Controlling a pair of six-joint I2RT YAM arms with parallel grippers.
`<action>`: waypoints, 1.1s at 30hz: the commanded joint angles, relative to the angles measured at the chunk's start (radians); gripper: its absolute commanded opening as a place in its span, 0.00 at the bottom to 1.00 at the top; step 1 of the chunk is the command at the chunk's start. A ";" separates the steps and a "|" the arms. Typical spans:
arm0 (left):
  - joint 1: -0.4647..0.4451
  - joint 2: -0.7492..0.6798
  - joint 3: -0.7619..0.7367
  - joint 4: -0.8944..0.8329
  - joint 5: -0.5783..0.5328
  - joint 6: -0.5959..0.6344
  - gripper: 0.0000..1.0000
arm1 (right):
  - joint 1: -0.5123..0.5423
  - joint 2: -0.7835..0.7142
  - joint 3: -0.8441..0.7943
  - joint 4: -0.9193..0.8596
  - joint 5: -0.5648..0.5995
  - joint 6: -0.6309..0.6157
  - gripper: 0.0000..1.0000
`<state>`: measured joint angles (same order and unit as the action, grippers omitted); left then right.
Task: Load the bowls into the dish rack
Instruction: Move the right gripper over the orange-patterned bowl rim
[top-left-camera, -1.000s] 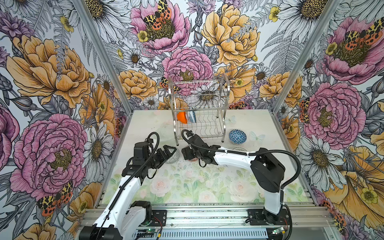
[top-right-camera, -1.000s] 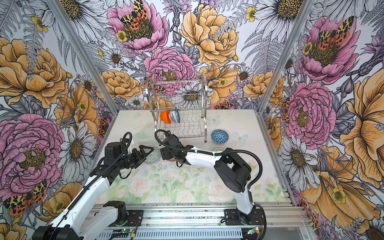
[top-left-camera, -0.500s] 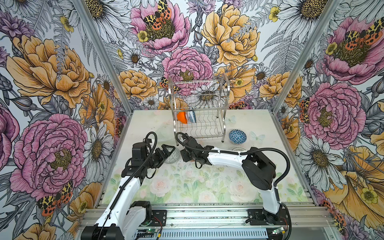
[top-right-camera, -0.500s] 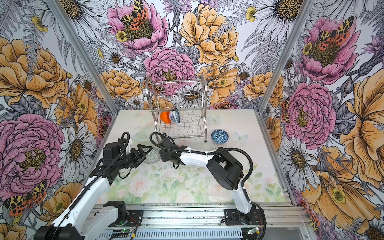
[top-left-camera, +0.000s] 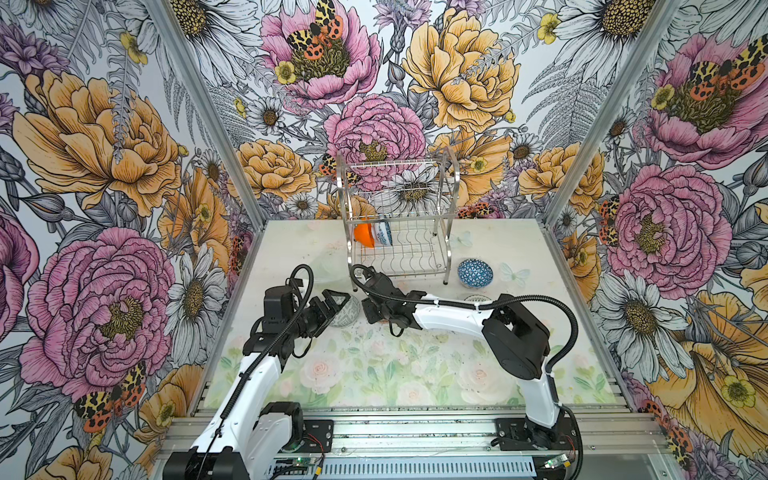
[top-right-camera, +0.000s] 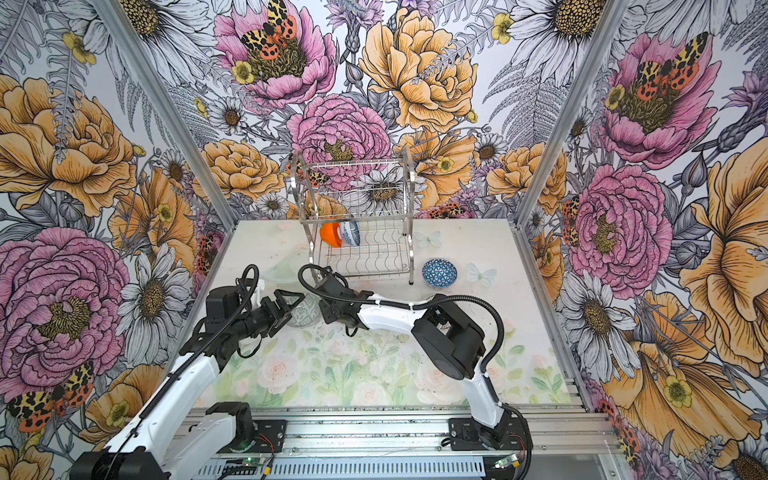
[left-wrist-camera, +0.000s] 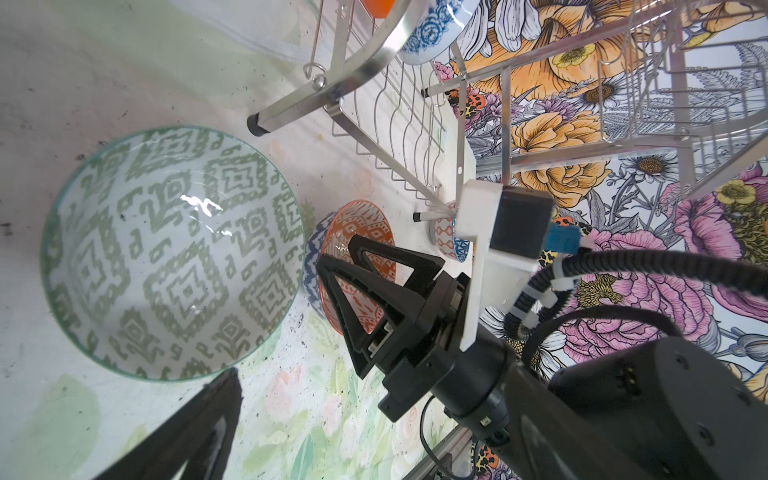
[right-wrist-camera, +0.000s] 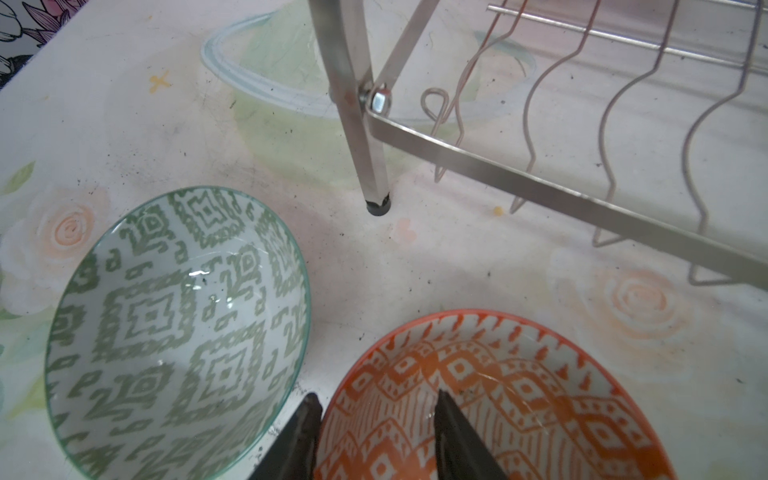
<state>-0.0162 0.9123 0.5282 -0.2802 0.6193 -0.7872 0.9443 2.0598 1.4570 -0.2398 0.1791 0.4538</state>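
In front of the dish rack (right-wrist-camera: 540, 187), the right gripper (right-wrist-camera: 376, 399) straddles the rim of the orange-patterned bowl (right-wrist-camera: 519, 399), its jaws apart and one finger inside. The left gripper (top-left-camera: 343, 309) is spread wide at the grey-green bowl (right-wrist-camera: 174, 332) alongside. On the rack's lower tier, a plain orange bowl (top-left-camera: 362, 236) and a blue-white bowl (top-left-camera: 384, 232) stand on edge.

There were 1 dish rack (top-left-camera: 451, 187) & 6 bowls: orange bowl (top-left-camera: 363, 236), blue-white bowl (top-left-camera: 383, 233), grey-green bowl (top-left-camera: 349, 312), orange-white bowl (right-wrist-camera: 540, 374), blue bowl (top-left-camera: 475, 272), blk-white bowl (top-left-camera: 477, 297).

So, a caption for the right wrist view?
The right gripper straddles the rim of the orange bowl, beside the green bowl and dish rack.
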 joint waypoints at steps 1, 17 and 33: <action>0.010 -0.009 -0.014 0.036 0.024 -0.010 0.99 | 0.007 0.026 0.029 -0.024 -0.007 -0.002 0.46; 0.015 -0.015 -0.020 0.042 0.022 -0.015 0.99 | 0.021 0.037 0.052 -0.052 -0.012 -0.001 0.44; 0.016 -0.018 -0.023 0.050 0.025 -0.019 0.99 | 0.018 0.057 0.073 -0.114 0.036 -0.026 0.28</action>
<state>-0.0143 0.9104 0.5159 -0.2569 0.6197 -0.7982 0.9600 2.1120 1.5185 -0.3294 0.1730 0.4412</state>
